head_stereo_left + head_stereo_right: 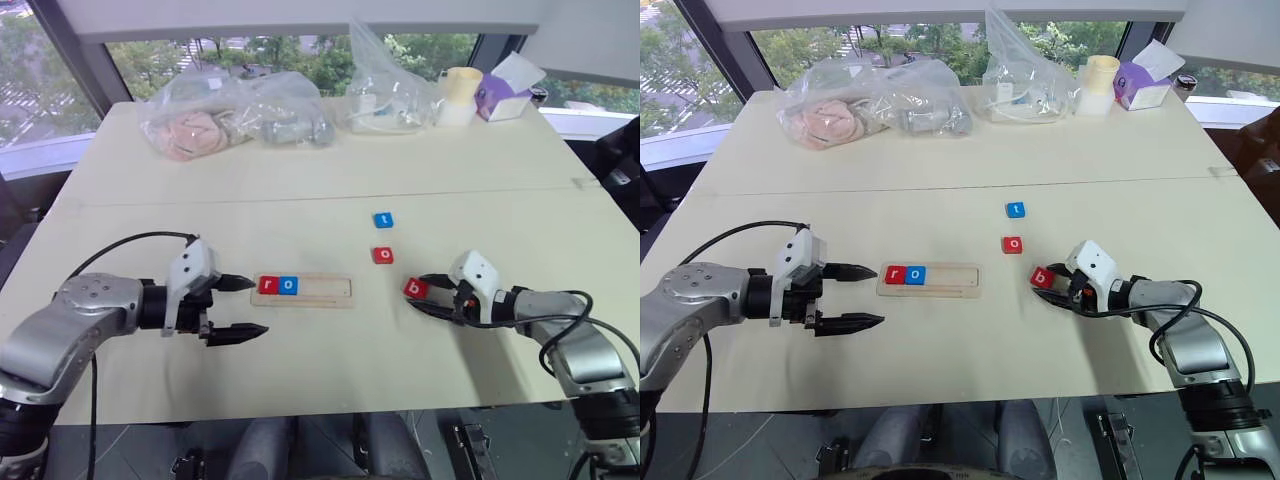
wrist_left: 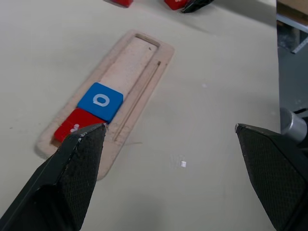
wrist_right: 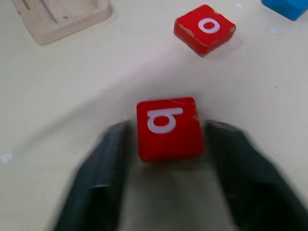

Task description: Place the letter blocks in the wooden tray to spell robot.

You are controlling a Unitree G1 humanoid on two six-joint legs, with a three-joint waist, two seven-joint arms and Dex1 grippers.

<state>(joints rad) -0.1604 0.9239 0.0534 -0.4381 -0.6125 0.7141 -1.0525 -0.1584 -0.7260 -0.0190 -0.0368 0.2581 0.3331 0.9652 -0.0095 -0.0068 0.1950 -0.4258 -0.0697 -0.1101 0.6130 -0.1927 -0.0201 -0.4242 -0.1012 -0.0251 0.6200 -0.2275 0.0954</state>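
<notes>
Pale and matte, the tabltop-wide scene starts at the right tool (image 1: 428,296), which is closing on the red b block (image 1: 416,289), one black finger beside each of two opposite side edges while the lettered face stays bare. Judged from its look, the block is a small, rigid, light tile with hard smooth sides, so it should not deform, but a shallow pinch could let it twist or slip; gripping flat across opposite edges, low and square, seems the safest hold. Just beyond this tool lies the red o block (image 1: 383,255), and farther out the blue t block (image 1: 384,220), both loose on the tabletop (image 1: 330,180). Across from the right tool, toward the left tool (image 1: 240,308), sits the wooden tray (image 1: 325,290), with a red r block (image 1: 267,285) and a blue o block (image 1: 288,286) side by side at the end nearest the left tool, which hangs released, fingers wide apart and gripping nothing. Clear bags (image 1: 235,110) and small containers lie well away at the far edge. The right wrist view shows the fingers beside the b block's sides, which the head views leave too small to judge; the left wrist view shows the tray's shallow recess and its unfilled far length.
</notes>
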